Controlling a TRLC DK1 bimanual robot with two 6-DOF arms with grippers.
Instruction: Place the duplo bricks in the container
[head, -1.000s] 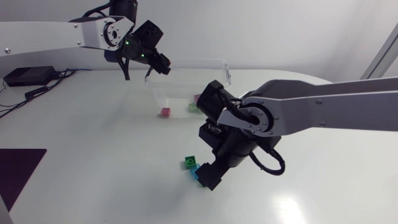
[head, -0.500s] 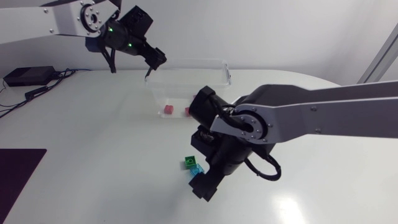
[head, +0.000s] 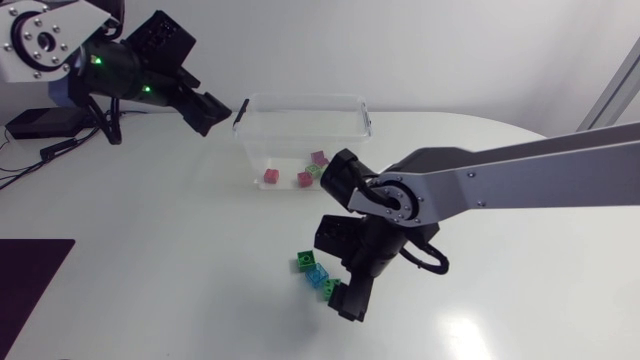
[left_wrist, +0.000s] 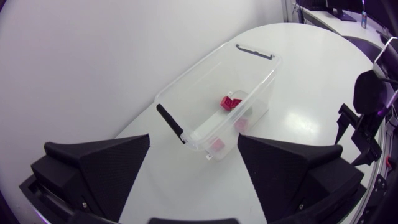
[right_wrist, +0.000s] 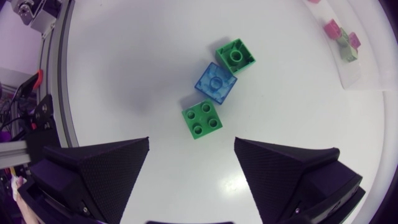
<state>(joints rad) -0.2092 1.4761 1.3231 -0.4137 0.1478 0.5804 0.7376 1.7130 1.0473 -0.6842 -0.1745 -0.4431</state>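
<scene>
— Three bricks are loose on the counter (head: 150, 250), in a short diagonal row: green four-stud brick (right_wrist: 201, 119), blue brick (right_wrist: 216, 83), green single-stud brick (right_wrist: 236, 57). Your right tool (right_wrist: 191, 142) hangs right over them, fingers spread wide, nothing between them.

— And the four-stud one is your nearest. It lies just ahead of the gap between the fingers, roughly centred, with the other two running on beyond it toward the container (head: 300, 102).

— Watch its set, though. It's square, so no long axis to pick, but its sides look a little turned against the fingers' faces. And the blue one is touching it, or as good as.

— So I'd judge a straight drop and squeeze could nudge blue along. A small wrist turn first should square things up.

— Your left tool (head: 210, 108)?

— Also spread, holding nothing, up beside the container's near handle, well apart from the loose row. The right arm is clearly the closer one for this pick.

— Inside the container, a few small bricks (head: 305, 178) already lie on the floor: red, pink, green.
</scene>
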